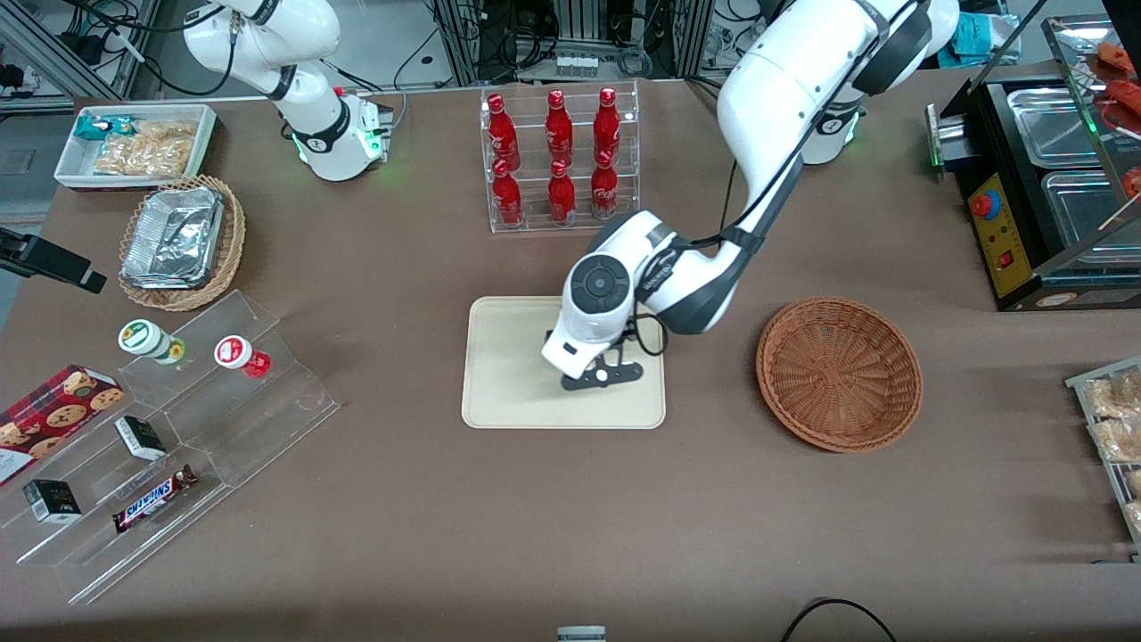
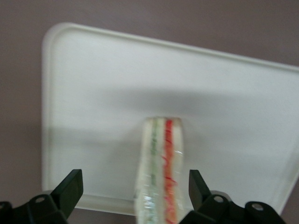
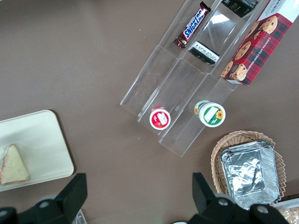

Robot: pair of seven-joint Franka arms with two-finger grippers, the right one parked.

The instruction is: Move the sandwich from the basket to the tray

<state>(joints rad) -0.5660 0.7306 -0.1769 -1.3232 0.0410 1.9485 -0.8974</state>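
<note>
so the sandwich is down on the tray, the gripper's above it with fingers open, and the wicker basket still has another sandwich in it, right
Not quite: the basket is empty, as the front view shows. The rest holds: the sandwich lies on the tray, and the gripper hangs over it with its fingers open and apart from the wrapper on both sides, as the left wrist view shows.

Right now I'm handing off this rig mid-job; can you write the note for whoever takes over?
Left arm's hand: open, over the flat cream-beige rectangular tray, fingers apart on either side of the sandwich without gripping it.
Clear-wrapped triangular white-bread sandwich: lying on the tray.
Round reddish-brown wicker basket: beside the tray toward the working arm's end, nothing in it.
Done: sandwich moved and released.
Left: lift the hand away.
</note>
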